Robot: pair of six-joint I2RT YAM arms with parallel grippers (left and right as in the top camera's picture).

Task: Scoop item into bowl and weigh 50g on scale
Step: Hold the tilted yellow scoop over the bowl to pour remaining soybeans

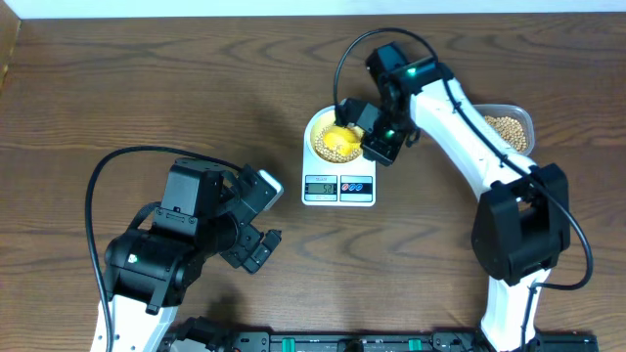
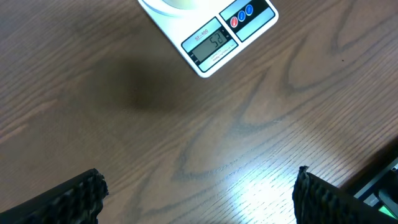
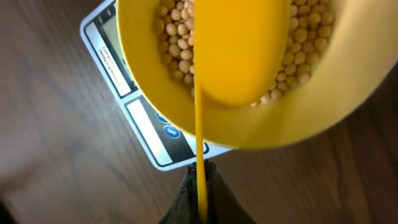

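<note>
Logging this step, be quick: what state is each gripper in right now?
Left gripper: open, holding nothing.
Right gripper: shut on the thin handle of the yellow plastic scoop.

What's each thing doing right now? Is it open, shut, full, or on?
scale, switched on, with the bowl standing on it.
bowl, partly filled with beans.
spoon, held by its handle, head over the bowl.
tub, holding more beans.
left gripper, open and empty.
right gripper, shut on the spoon.
</note>
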